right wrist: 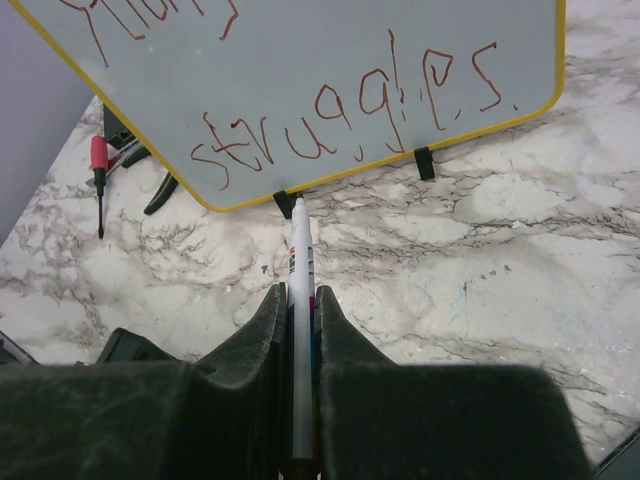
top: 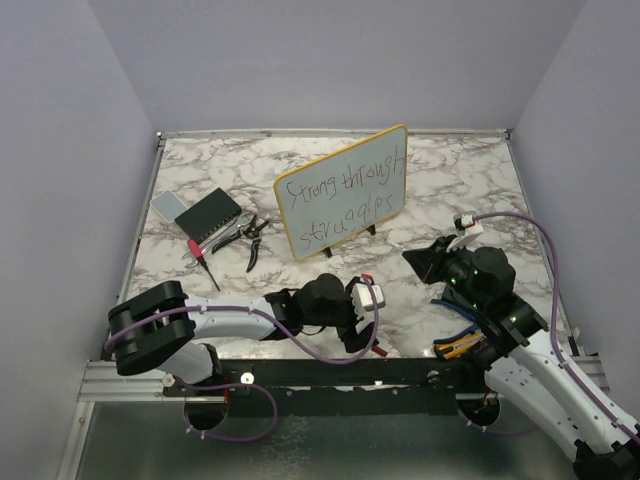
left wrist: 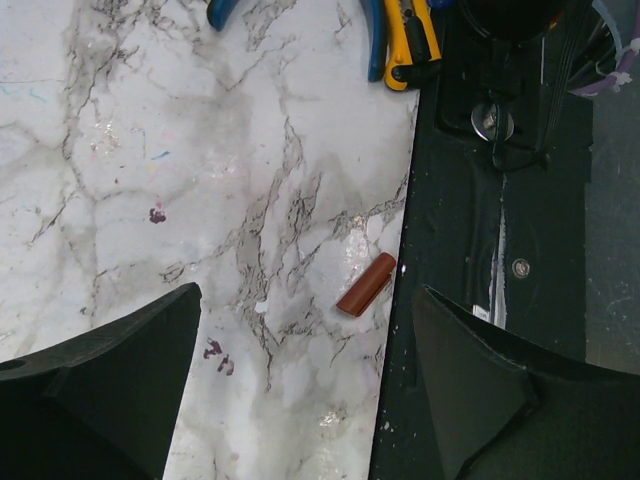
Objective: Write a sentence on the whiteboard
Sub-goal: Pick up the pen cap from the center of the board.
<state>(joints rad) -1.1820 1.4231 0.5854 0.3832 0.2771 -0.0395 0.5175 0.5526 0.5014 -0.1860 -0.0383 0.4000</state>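
Observation:
The whiteboard (top: 342, 190) stands tilted on small black feet at mid-table, framed in yellow. The sentence (top: 345, 195) fills two lines in thin dark-red letters, roughly "Strong throught struggles". In the right wrist view the whiteboard (right wrist: 300, 60) is just ahead, with "struggles" (right wrist: 350, 115) readable. My right gripper (right wrist: 298, 300) is shut on a white marker (right wrist: 300, 250) whose tip points at the board's lower edge, short of it. That right gripper (top: 428, 262) sits right of the board. My left gripper (top: 348, 325), (left wrist: 306, 290) hangs open over the near table edge above a small red-brown cap (left wrist: 366, 285).
Left of the board lie a dark square slab (top: 208, 215), a grey block (top: 168, 206), black pliers (top: 250, 235) and a red-handled screwdriver (top: 200, 258). Blue and yellow handled tools (left wrist: 405, 40) lie by the black front rail (left wrist: 500, 200).

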